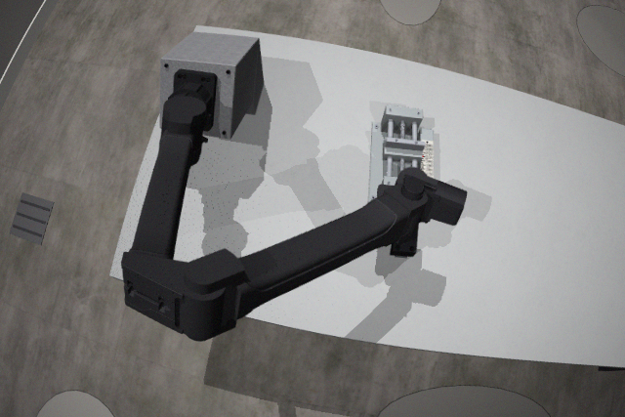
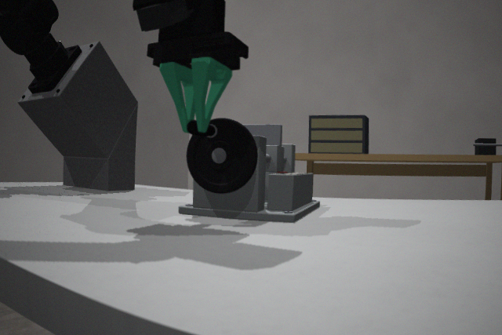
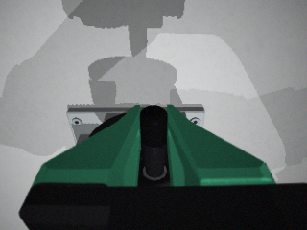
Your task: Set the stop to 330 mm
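The black handwheel (image 2: 227,177) (image 3: 108,126) stands upright on the front end of the grey stop unit. My gripper (image 2: 195,130) (image 3: 153,114) has green fingers and is shut on the handwheel's black crank handle (image 3: 153,129), at the upper left of the wheel in the exterior view. The stop carriage (image 1: 403,150) sits on its rods partway along the unit, beside the pale scale (image 1: 429,162). A small red mark (image 1: 423,155) (image 2: 283,172) shows at the scale; its reading is too small to tell. In the top view the arm hides the handwheel and fingers.
The unit's base plate (image 1: 375,160) (image 2: 239,212) lies on the white table (image 1: 504,251) (image 2: 243,290). The arm's grey pedestal (image 1: 212,49) (image 2: 97,120) stands on the same table. A wooden bench (image 2: 397,158) with a drawer cabinet (image 2: 336,134) stands in the background.
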You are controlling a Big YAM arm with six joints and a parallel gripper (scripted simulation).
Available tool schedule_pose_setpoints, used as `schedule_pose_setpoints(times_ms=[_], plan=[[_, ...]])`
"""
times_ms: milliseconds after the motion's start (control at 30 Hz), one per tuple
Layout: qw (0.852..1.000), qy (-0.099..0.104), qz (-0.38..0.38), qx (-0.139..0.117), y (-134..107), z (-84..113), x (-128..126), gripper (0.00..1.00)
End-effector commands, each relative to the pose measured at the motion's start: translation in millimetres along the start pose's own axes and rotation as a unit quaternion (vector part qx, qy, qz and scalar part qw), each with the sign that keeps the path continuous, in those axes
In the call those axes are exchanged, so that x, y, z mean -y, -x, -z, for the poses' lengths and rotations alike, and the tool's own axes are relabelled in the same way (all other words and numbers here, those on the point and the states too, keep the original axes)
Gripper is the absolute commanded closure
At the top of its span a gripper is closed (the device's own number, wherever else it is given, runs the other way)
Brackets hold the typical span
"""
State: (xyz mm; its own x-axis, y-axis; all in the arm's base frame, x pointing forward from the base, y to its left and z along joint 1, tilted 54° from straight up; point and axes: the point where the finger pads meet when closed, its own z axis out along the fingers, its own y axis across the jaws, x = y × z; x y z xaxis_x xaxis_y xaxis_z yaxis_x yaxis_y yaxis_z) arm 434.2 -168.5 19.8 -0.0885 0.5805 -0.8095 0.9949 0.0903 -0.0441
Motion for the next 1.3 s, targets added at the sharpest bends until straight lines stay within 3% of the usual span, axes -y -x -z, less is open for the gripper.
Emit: schedule_pose_setpoints(times_ms=[0,800,1267], plan=[[1.000,-0.009,-0.002,0.003,7,-6.3,16,0.94],[1.000,-0.017,0.009,0.001,1,-20.3,33,0.94],[1.000,-0.018,0.011,0.001,-3,-40.9,35,0.94]])
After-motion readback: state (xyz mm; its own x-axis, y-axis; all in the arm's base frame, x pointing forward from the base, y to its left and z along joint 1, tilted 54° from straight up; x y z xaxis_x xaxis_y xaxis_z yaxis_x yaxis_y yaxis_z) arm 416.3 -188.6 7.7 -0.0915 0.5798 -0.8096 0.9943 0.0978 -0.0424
